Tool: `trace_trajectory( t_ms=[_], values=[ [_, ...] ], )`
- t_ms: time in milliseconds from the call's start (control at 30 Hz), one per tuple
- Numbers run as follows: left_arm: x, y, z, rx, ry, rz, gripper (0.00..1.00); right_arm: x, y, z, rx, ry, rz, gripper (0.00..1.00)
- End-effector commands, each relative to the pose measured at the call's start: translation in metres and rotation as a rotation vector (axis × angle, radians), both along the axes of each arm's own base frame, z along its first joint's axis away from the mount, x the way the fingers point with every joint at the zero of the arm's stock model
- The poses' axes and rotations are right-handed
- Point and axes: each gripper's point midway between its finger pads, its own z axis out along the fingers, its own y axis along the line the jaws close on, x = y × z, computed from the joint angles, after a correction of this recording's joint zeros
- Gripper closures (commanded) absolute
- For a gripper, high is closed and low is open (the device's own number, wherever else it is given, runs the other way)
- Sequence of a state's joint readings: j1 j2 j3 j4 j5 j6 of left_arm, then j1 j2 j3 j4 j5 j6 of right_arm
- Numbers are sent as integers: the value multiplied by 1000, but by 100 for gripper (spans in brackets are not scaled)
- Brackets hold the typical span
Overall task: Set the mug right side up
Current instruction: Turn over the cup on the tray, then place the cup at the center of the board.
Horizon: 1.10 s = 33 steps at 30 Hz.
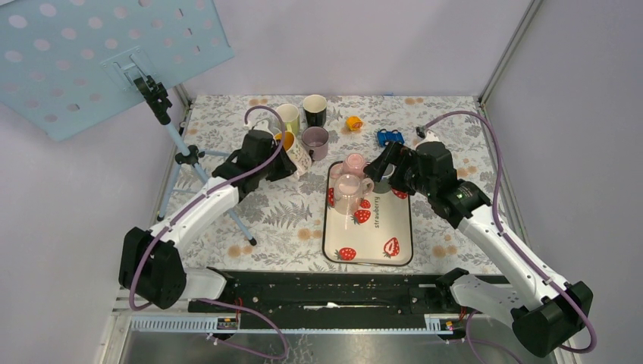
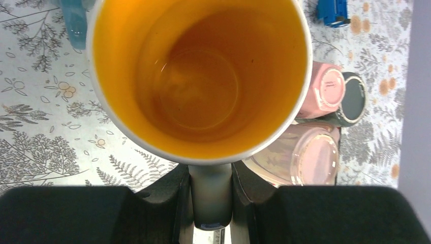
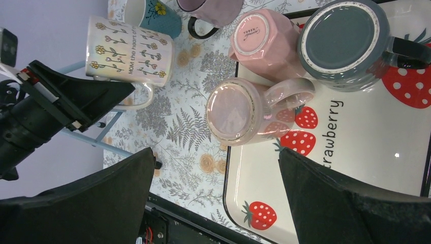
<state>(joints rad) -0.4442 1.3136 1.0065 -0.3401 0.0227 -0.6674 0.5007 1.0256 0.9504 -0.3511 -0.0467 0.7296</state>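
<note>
The mug [image 1: 297,154] is white with a flower print and an orange inside [image 2: 198,76]. My left gripper [image 2: 210,175] is shut on its handle [image 2: 210,195], left of the tray. The mug hangs tilted above the tablecloth, its mouth facing the left wrist camera. In the right wrist view its printed side [image 3: 129,48] shows. My right gripper [image 3: 214,155] stands open over the tray's far end, just short of an upside-down clear pink glass mug [image 3: 239,112], with nothing between its fingers. In the top view the right gripper [image 1: 381,163] sits over the tray's far end.
The strawberry tray [image 1: 379,235] also holds an upside-down pink mug [image 3: 262,38] and an upside-down grey mug [image 3: 345,40]. Upright light green [image 1: 288,115], black [image 1: 315,110] and mauve [image 1: 315,141] mugs stand at the back. A tripod [image 1: 186,158] with a perforated blue board stands left.
</note>
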Motion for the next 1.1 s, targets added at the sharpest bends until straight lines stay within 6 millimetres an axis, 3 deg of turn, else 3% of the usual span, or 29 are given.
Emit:
trace_trajectory(
  t_ms=[0,467,1067],
  values=[
    [33,-7,35,-7,-211,41,100,3,3,12,25,-54,19,0],
    [42,-11,-17,135,-187,110,100,0,2,6,28,-44,19,0],
    [54,-4,-47,339,-223,148,100,-6,2,12,36,-49,40,0]
  ],
)
